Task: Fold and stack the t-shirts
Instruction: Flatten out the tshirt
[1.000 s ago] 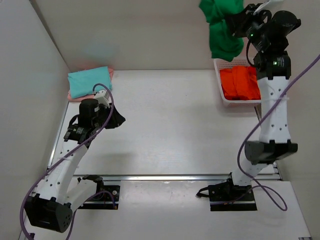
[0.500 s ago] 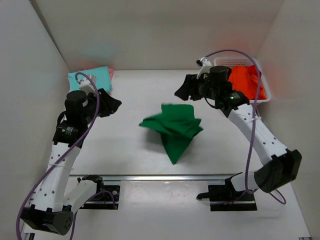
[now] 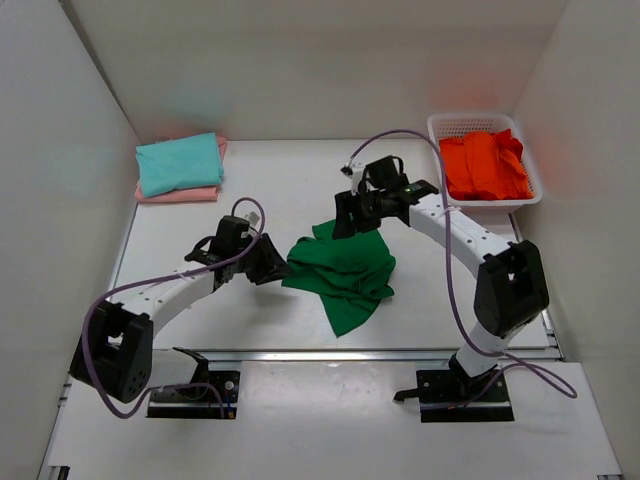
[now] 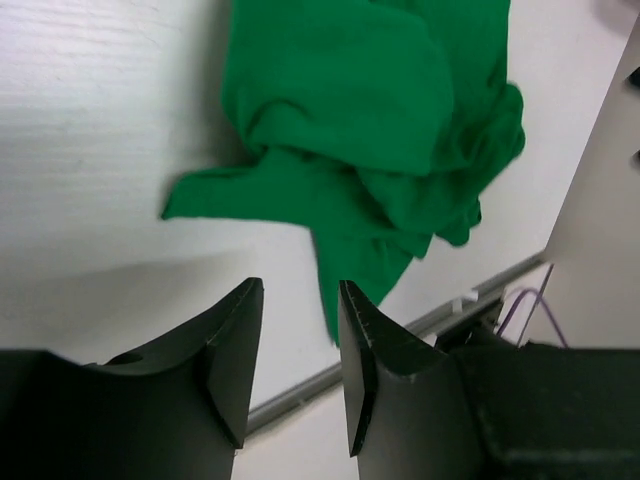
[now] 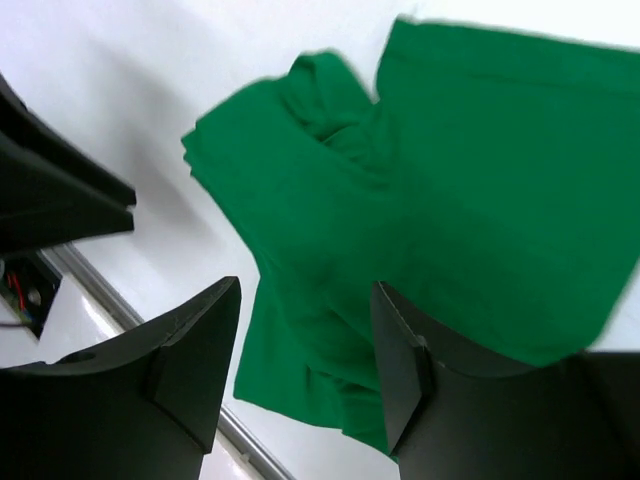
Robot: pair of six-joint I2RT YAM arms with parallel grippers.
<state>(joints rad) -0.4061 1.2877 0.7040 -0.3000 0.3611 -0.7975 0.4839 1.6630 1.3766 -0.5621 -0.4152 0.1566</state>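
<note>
White arms, black end effectors

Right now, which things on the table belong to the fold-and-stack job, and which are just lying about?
Job:
- crumpled dark green cloth t-shirt, mid-table
- folded teal cloth t-shirt, on top of the folded pale pink cloth t-shirt, far left
- orange-red cloth shirts in the basket, count unclear

Lying about:
- white plastic lattice basket, far right
- white table

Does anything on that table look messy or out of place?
Yes: the green shirt lies crumpled in a heap in the middle of the table, while the teal shirt sits neatly folded on the pink shirt at the back left. The orange shirt is bunched up in the basket.
</note>
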